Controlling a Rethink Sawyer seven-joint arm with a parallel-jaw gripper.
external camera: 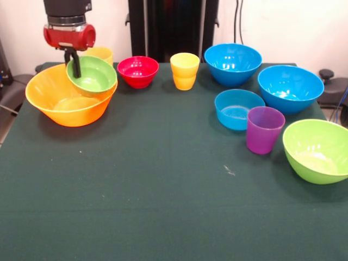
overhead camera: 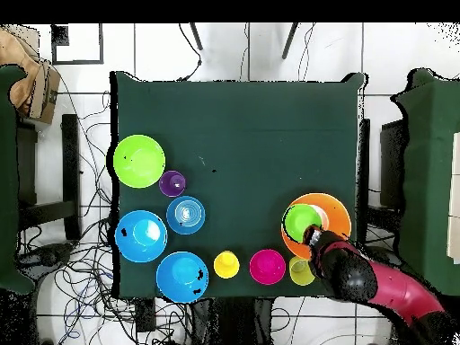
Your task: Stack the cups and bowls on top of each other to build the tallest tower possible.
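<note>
Dark green cloth covers the whole table (external camera: 136, 206), and the near half of it is wide open, nothing but a tiny pale speck (external camera: 229, 171) out in the middle. Coming in from the near right edge, there's the large lime green plastic bowl (external camera: 318, 149), sitting right at the table's side. Just beyond it stands the translucent purple plastic tumbler (external camera: 264, 129), upright, just beside the shallow blue plastic bowl (external camera: 237, 109). Further back, a large glossy blue bowl (external camera: 290, 88) near the right edge, and a second large blue bowl (external camera: 232, 63) close to the far edge. Along that far line, a yellow plastic tumbler (external camera: 184, 70) and the small red plastic bowl (external camera: 138, 71) stand side by side with gaps between. Over on the left, the huge orange-yellow plastic bowl (external camera: 69, 100) sits close to the left edge, and tilted over its right rim is the small green plastic bowl (external camera: 92, 74). The black gripper (external camera: 73, 61) under the red wrist comes straight down onto that green bowl's rim, its fingers pinching the wall, one inside and one outside. Tucked behind the wrist, a second yellow tumbler (external camera: 101, 54) only just shows. From overhead, the green bowl lies inside the orange-yellow bowl's outline, toward its mid-table rim.
</note>
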